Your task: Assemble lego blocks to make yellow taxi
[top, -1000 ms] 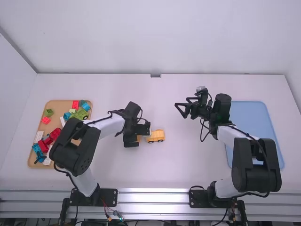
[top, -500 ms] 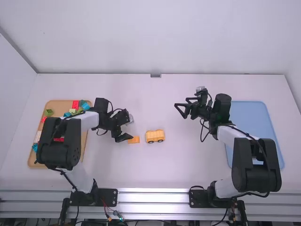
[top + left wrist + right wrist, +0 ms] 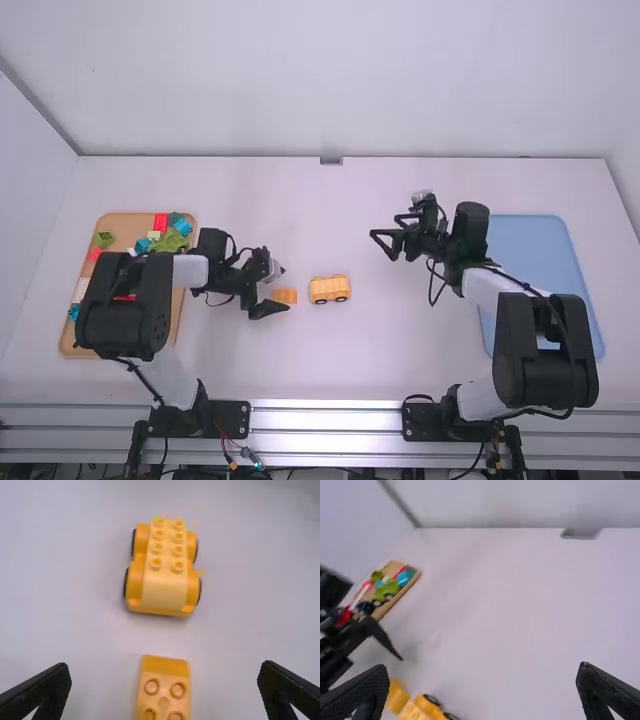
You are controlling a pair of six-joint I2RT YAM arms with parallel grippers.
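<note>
Yellow wheeled base (image 3: 330, 289), mid-counter (image 3: 330, 370), upright on wheels, studs bare. Yellow block (image 3: 287, 296) just left of it, apart, studs up. Left hand (image 3: 283, 290) open around block, not gripping. Right hand (image 3: 384, 226) open and empty, farther right. Wooden tray (image 3: 125, 225) of mixed blocks far left; blue tray (image 3: 540, 240) right. Progress: both parts out, nothing joined on base. Left to do, likely: grip block, press onto base.
</note>
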